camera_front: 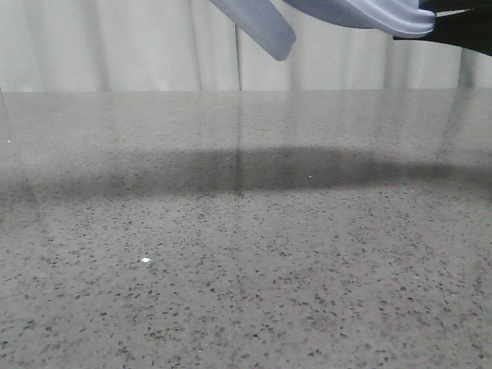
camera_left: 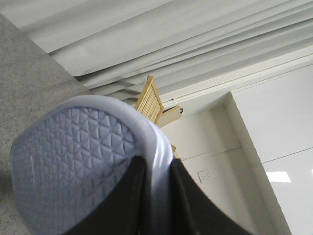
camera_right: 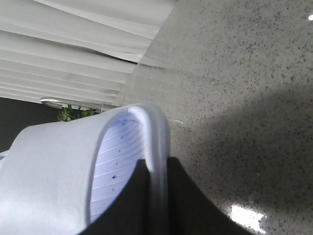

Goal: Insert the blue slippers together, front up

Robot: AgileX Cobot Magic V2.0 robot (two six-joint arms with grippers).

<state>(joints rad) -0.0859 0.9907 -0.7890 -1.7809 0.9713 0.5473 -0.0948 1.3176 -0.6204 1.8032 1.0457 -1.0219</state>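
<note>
Nearest the lens in each wrist view is a slipper edge pinched between dark fingers. In the left wrist view the left tool (camera_left: 155,205) is clenched on the rim of one blue slipper (camera_left: 73,161), its fingers (camera_left: 188,205) on either side of the thick edge, and the triangle-patterned sole faces the camera. In the right wrist view the right tool (camera_right: 157,205) grasps the other slipper (camera_right: 58,171) the same way, with the ribbed footbed and the wide strap showing.

From the front, both slippers hang high above the bench (camera_front: 246,254), at the very top of the frame: one slants down toward the middle (camera_front: 261,23) and the other lies flatter to its right (camera_front: 361,14), its end held by a dark tool at the frame's edge. They look close together, perhaps overlapping, but the frame cuts them off, so I cannot tell whether they touch.

I judge the step in hand to be the bringing-together in mid-air, with both slippers already lifted. The next move calls for lining up the two so that one toe slides under the other's strap, fronts pointing up, while both grips hold firm on the soft foam.

The speckled grey bench below carries only their broad shadow (camera_front: 254,169) and a tiny white fleck (camera_front: 146,260). Pale curtains (camera_front: 115,46) hang behind.
</note>
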